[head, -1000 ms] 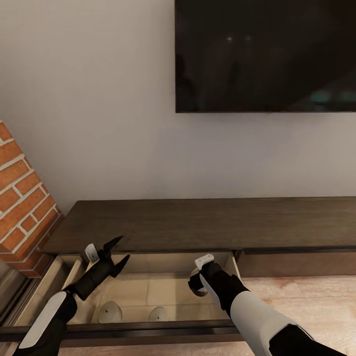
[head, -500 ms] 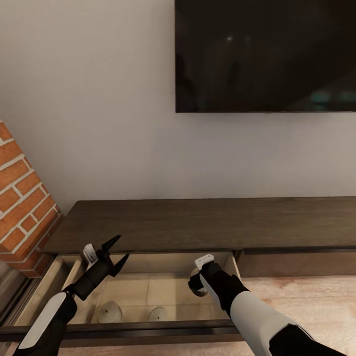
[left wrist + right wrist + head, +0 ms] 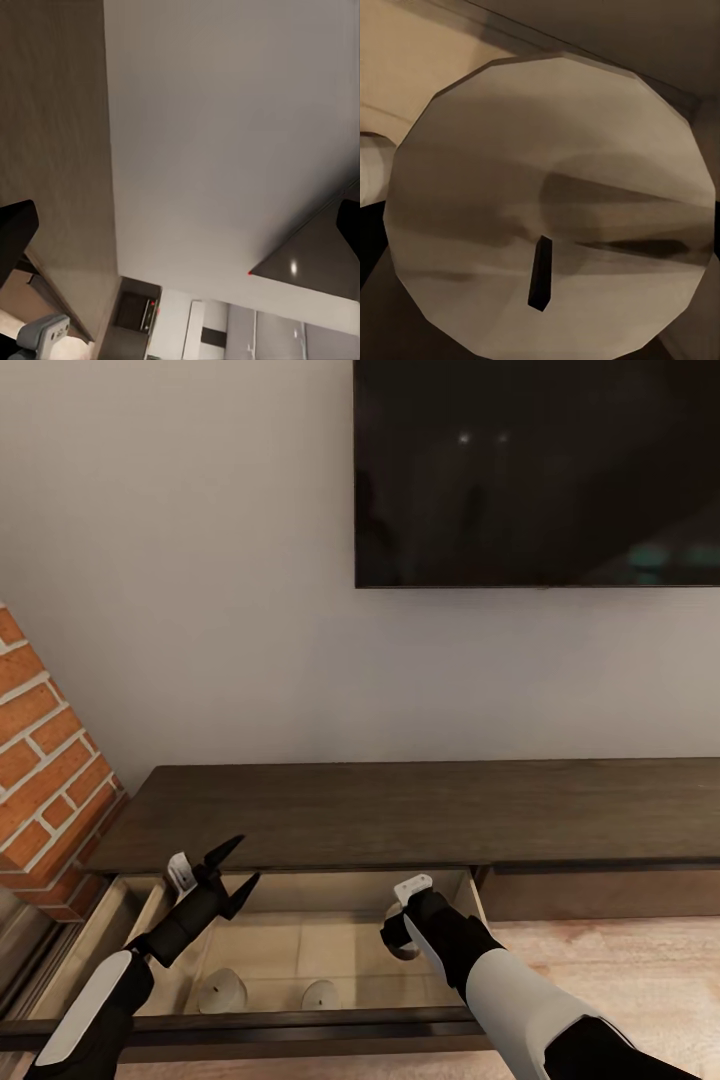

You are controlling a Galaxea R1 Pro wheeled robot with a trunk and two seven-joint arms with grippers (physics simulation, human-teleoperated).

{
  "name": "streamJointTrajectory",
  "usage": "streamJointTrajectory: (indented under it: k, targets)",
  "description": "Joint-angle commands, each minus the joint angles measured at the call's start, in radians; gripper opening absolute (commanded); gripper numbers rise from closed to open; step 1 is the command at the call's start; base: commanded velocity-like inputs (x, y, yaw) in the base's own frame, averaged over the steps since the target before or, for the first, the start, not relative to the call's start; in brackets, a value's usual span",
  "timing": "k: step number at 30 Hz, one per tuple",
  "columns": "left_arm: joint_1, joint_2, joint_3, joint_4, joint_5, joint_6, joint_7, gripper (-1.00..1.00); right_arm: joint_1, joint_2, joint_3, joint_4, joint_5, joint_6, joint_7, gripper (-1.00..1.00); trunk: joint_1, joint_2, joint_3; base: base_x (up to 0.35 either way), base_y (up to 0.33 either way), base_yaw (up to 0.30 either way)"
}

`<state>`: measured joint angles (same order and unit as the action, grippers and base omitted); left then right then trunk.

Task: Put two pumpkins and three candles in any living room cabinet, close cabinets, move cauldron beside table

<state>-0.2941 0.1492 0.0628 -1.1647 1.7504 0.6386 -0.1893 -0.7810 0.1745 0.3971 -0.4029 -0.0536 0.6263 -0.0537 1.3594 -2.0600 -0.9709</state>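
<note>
The long dark brown cabinet (image 3: 420, 810) has its left drawer (image 3: 300, 1022) pulled out, showing a pale beige inside. Two pale candles (image 3: 222, 992) (image 3: 320, 994) stand on the drawer floor near the front. My right gripper (image 3: 402, 935) reaches down into the drawer at its right side, shut on a third candle (image 3: 398, 948). In the right wrist view that candle's round top (image 3: 547, 195) and black wick (image 3: 538, 274) sit very close. My left gripper (image 3: 240, 863) hangs open and empty over the drawer's left back part, its fingertips (image 3: 15, 232) spread wide.
A red brick chimney (image 3: 40, 760) stands close on the left of the cabinet. A large black screen (image 3: 540, 470) hangs on the pale wall above. Right of the open drawer is a closed drawer front (image 3: 600, 895), with light wood floor (image 3: 620, 970) before it.
My left gripper has drifted very slightly to the left, still open. The right arm and the candles have not moved.
</note>
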Motion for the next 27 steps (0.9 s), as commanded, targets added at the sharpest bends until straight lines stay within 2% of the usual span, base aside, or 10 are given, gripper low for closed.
streamJointTrajectory:
  k: [1,9,20,27]
  targets:
    - [0.000,-0.002,0.000,0.000,0.003,0.005,-0.001,1.00,-0.001,0.000,0.005,0.000,-0.006,0.004,-0.006,-1.00,0.000,0.000,-0.001,0.000,0.000,0.000]
    - [0.000,-0.013,-0.004,-0.004,0.001,0.004,-0.001,1.00,-0.001,0.000,0.005,0.001,-0.006,0.005,-0.006,-1.00,0.000,0.000,-0.001,0.066,0.000,0.000]
    - [0.000,-0.015,-0.004,-0.011,0.002,0.004,-0.002,1.00,-0.001,0.000,0.000,0.000,-0.010,0.020,-0.008,-1.00,0.000,0.000,-0.001,0.039,0.000,0.000]
    - [0.000,-0.013,-0.004,-0.013,0.003,0.006,-0.002,1.00,-0.001,0.000,-0.003,0.008,-0.012,0.034,-0.008,-1.00,0.027,-0.049,-0.023,0.000,0.000,0.000]
